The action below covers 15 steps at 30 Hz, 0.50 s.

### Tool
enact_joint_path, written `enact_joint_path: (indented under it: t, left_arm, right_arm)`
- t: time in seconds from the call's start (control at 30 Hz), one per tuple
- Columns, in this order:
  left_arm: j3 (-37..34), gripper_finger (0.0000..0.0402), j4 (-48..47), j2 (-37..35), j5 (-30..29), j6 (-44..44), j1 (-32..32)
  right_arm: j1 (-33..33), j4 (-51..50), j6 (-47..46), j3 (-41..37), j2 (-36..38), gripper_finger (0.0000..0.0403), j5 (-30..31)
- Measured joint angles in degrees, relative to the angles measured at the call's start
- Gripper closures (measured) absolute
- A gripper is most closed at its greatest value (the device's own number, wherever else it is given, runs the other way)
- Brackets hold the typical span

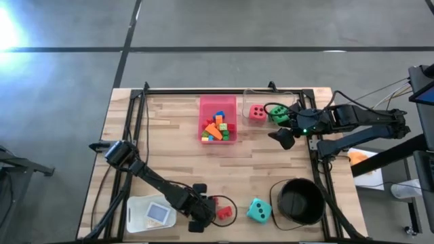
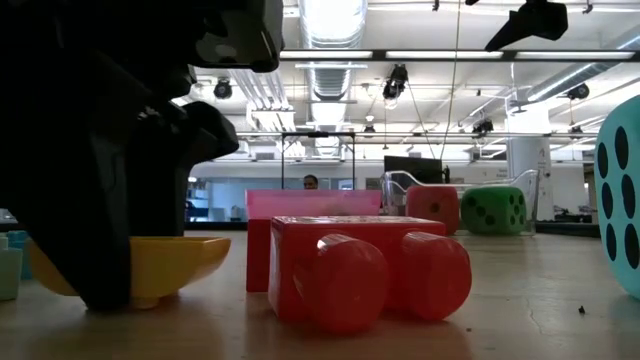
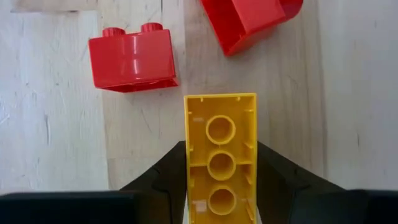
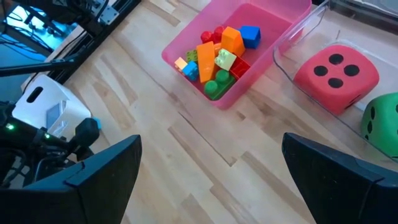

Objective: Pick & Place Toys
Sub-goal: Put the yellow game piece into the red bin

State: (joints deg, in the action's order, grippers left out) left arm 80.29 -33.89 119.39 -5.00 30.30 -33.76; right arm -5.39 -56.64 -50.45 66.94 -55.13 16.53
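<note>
Yellow brick (image 3: 221,155) sits clamped between the left gripper (image 3: 221,186) fingers at the near table edge, its near end cut off from view. Two red bricks (image 3: 132,60) lie just beyond. The right gripper (image 1: 288,129) hovers wide open, empty, near the red die (image 1: 257,112).

High cam: straight down over whole table (image 1: 169,135), both arms in shot. Low cam: tabletop level, v. close to red brick (image 2: 360,265), facing across to room behind. Left wrist cam: close, down at the wood. Right wrist cam: higher, angled. High, low & right wrist share pink tray (image 4: 283,25).
</note>
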Motion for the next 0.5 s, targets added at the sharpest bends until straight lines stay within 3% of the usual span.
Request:
enact_joint_path:
  t: [0.2,0.5]
  left_arm:
    - [-0.07,0.0266,-2.6,-2.18,0.1,2.27,0.19]
    - [-0.07,0.0266,-12.71,-16.29,-10.08,5.07,5.6]
  right_arm:
    - [0.0,0.15,-0.55,0.0,0.0,0.0021,0.0]
    - [0.04,1.05,-1.6,0.0,-0.02,0.0021,0.13]
